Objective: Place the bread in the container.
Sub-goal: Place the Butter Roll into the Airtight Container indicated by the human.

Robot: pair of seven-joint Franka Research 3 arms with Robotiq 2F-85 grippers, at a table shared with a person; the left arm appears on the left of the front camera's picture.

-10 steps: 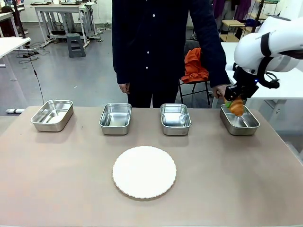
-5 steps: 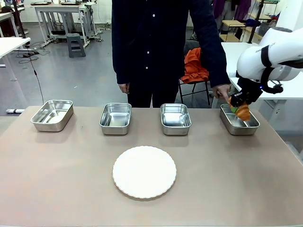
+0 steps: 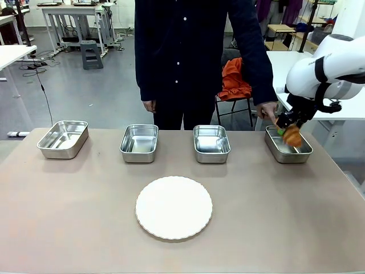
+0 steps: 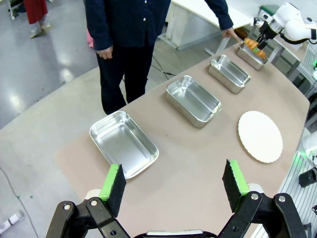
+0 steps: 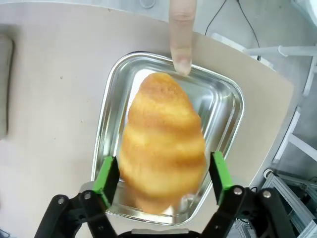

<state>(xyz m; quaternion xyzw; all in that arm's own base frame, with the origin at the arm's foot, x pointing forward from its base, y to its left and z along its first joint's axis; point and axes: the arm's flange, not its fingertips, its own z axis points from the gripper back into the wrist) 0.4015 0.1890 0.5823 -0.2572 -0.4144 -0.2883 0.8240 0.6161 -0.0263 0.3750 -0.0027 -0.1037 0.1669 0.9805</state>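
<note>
The golden-brown bread (image 5: 162,144) sits between my right gripper's (image 5: 162,179) green pads (image 5: 108,179), which stand apart from its sides; the gripper is open. The loaf looks slightly blurred and hangs just over the container (image 5: 224,101), the shiny steel tray at the table's far right (image 3: 301,153). In the front view the bread (image 3: 292,136) is at that tray's back edge under the right gripper (image 3: 284,131). A person's finger (image 5: 181,34) touches the tray's far rim. My left gripper (image 4: 173,186) is open and holds nothing, high above the table's left end.
Three more steel trays (image 3: 63,138) (image 3: 139,142) (image 3: 211,143) line the far side. A round white scalloped plate (image 3: 174,206) lies at the table's middle. The person stands behind the table, one hand (image 3: 266,109) by the right tray.
The right gripper carried the bread down and to the right over the right tray, then spread its pads away from the loaf. The left arm has not moved.
</note>
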